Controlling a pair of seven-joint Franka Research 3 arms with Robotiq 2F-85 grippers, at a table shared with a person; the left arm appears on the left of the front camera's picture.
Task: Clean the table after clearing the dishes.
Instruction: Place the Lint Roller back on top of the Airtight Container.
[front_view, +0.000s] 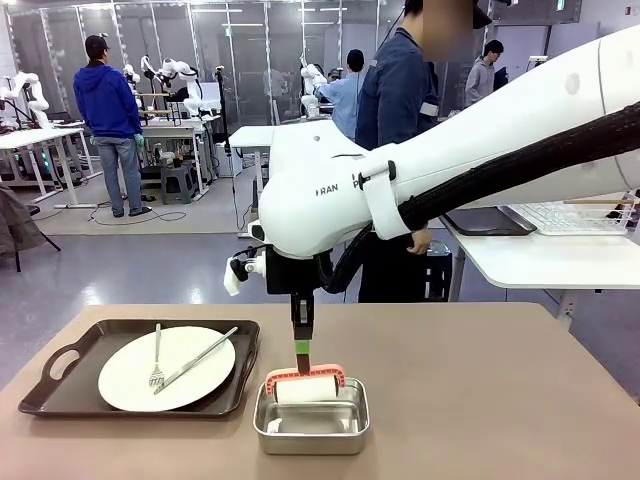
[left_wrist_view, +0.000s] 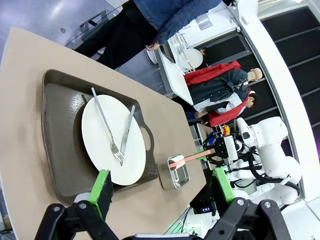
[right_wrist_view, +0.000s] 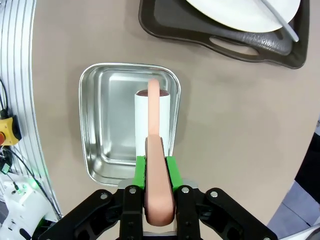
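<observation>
Nearest the robot's edge of the tan bench (front_view: 480, 400) stands a shiny steel pan (front_view: 311, 428). A roller (right_wrist_view: 152, 117), a white roll on a pink handle, lies over the inside of the pan, toward its far rim; whether it touches the bottom cannot be told. The right pincer (right_wrist_view: 155, 172) reaches straight down from above, its green-padded fingers clamped on the pink handle, one on each side.

Just to the left of the pan, close but not touching, sits a dark brown tray (front_view: 60, 385) with handle slots. On it rests a round white plate (front_view: 130, 380), and across the plate lie a fork (front_view: 157, 360) and a knife (front_view: 200, 358), side by side, their near ends close together.

The left pincer (left_wrist_view: 160, 175) hangs high above the bench, pointing nearly level, with the tray and pan in its view, fingers spread wide apart and holding nothing.

Beyond the far edge of the bench stands a person (front_view: 400, 90) in a dark blue jacket.
</observation>
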